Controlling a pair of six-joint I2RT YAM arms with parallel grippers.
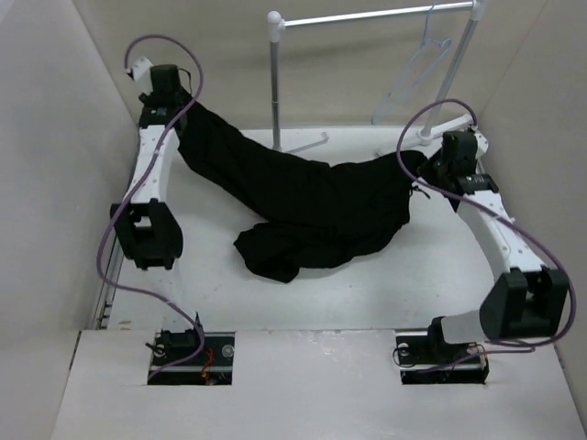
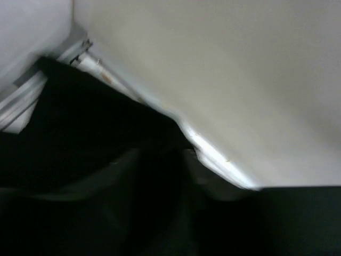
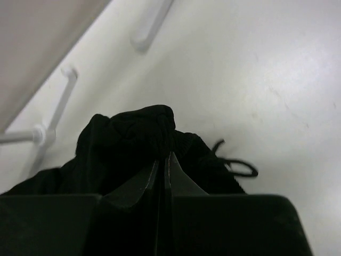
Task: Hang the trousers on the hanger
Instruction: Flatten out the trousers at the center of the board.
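No legible text or markings

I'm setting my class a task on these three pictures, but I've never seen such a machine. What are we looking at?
Two robot arms are bolted at the near edge of a white table. The wide picture looks down from above and behind them; the other two come from cameras on each wrist. Black trousers sag across the table between the arms. The right gripper is shut on one end. The other end reaches up to the left gripper, but its blurred view doesn't show the jaws. A pale hanger hangs on the rail behind.
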